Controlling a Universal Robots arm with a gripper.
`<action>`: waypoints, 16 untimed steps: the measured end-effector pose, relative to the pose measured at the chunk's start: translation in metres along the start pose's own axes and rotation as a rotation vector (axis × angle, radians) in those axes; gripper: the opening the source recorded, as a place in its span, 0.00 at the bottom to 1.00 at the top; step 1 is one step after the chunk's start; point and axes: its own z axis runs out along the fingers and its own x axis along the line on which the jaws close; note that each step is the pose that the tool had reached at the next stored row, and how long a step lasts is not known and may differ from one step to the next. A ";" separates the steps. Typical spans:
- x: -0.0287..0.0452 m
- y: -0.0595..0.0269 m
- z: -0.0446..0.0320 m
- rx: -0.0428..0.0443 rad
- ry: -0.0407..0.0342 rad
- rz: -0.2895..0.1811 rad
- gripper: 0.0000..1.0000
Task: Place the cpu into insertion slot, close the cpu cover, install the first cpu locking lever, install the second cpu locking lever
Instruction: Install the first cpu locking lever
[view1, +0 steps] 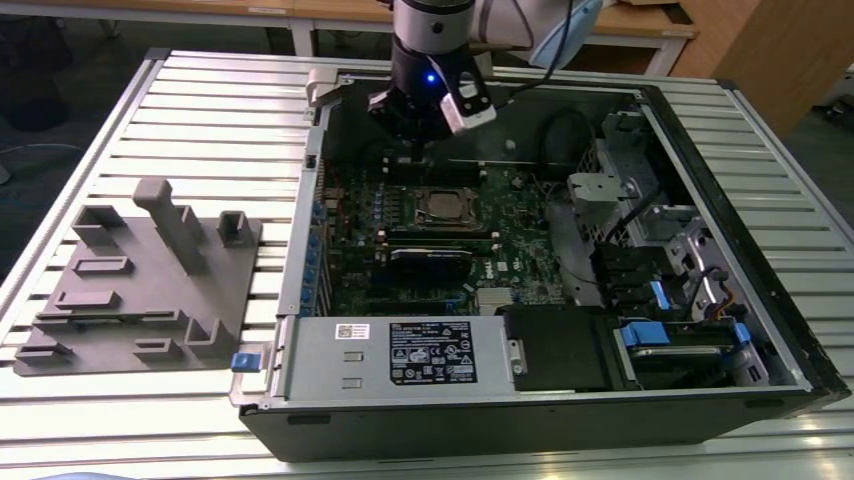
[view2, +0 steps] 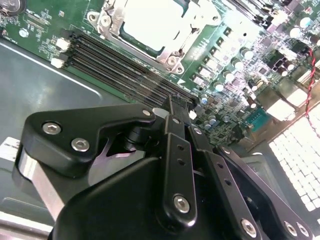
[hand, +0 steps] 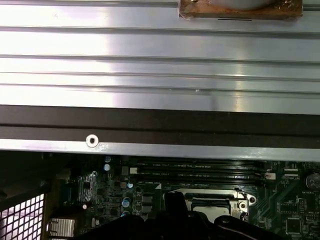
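Exterior view is showing the tool (view1: 416, 150), closed on nothing, hovering at 12 o'clock from the square cpu (view1: 441, 205), which is lying flat, metal top up, in the motherboard socket (view1: 466, 208).

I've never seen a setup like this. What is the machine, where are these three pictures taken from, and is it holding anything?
It is a single robot arm working over an open computer case on a slatted metal table. The exterior view looks on from off the arm; both wrist views come from cameras riding on the arm. Its black tool hangs closed, with nothing seen in it, above the green motherboard, near the cpu, the silver chip sitting in its socket. A grey moulded tray lies beside the case, on the exterior view's left.
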 end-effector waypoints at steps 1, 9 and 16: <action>-0.0004 0.0000 0.0000 -0.0001 -0.0001 0.000 0.11; -0.0025 0.0000 0.0003 0.0000 -0.0001 0.000 0.11; -0.0140 -0.0004 0.0021 -0.0001 -0.0002 0.000 0.11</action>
